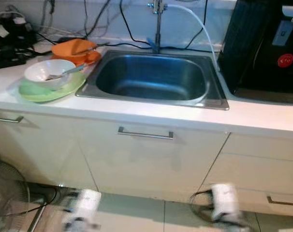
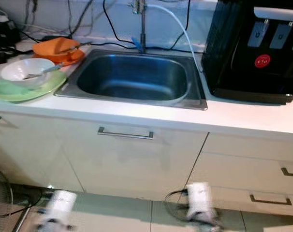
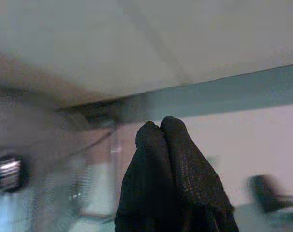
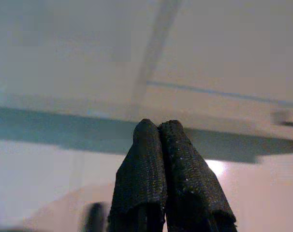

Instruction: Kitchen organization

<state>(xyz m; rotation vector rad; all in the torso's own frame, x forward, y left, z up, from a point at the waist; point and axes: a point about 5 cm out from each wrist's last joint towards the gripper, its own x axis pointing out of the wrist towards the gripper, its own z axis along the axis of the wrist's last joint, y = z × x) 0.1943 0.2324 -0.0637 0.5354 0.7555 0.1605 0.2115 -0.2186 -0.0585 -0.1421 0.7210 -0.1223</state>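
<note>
Both tools idle — left tool and right tool each pressed fully closed, empty-fingered.

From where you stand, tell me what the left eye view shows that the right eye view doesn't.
The left eye view reaches further left: more of the left cabinet's metal handle and more of the round wire fan grille low down. The right eye view reaches further right: the upper drawer's metal handle. Both share the stainless steel sink, the white bowl on the green plate, the orange dish and the black water dispenser.
</note>
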